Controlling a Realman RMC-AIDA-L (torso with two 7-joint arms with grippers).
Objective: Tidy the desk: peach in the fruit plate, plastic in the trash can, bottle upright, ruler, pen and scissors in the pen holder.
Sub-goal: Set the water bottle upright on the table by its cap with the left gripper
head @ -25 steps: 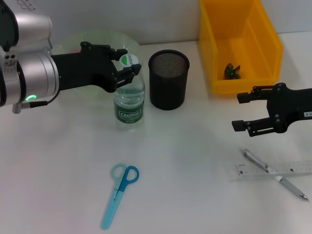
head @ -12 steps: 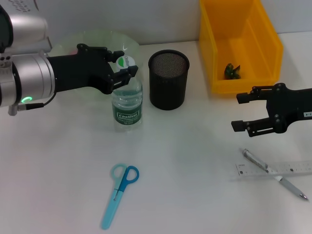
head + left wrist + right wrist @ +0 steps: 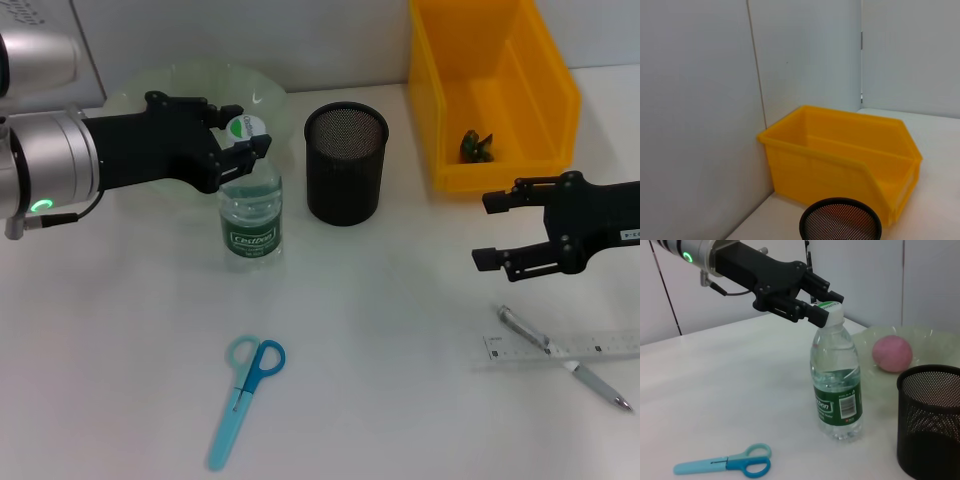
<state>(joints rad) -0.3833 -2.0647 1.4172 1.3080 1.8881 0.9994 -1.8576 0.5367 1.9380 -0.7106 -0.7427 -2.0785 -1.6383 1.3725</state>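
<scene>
Between the fingers of the left gripper, at the cap: one water bottle, clear plastic, green label, standing upright on the desk, cap pinched from the side. Judged light, about half full, thin-walled and easily dented, smooth and top-heavy; best held at the rigid cap or neck, released gently so it does not tip. Behind the same gripper: pale green fruit plate, holding one pink peach, seen from the right wrist view. Just beyond the bottle, on the gripper's far side: black mesh pen holder. Below the gripper, nearer the robot: blue scissors, flat, blades closed. Well apart, farther right: yellow trash can, with a dark crumpled item inside. In front of that bin: right gripper, fingers spread, holding nothing, hovering over the desk. Under and just nearer the robot than the right gripper: one pen crossing one clear ruler, both thin, stiff, lying flat, hard to pinch except at an edge.
</scene>
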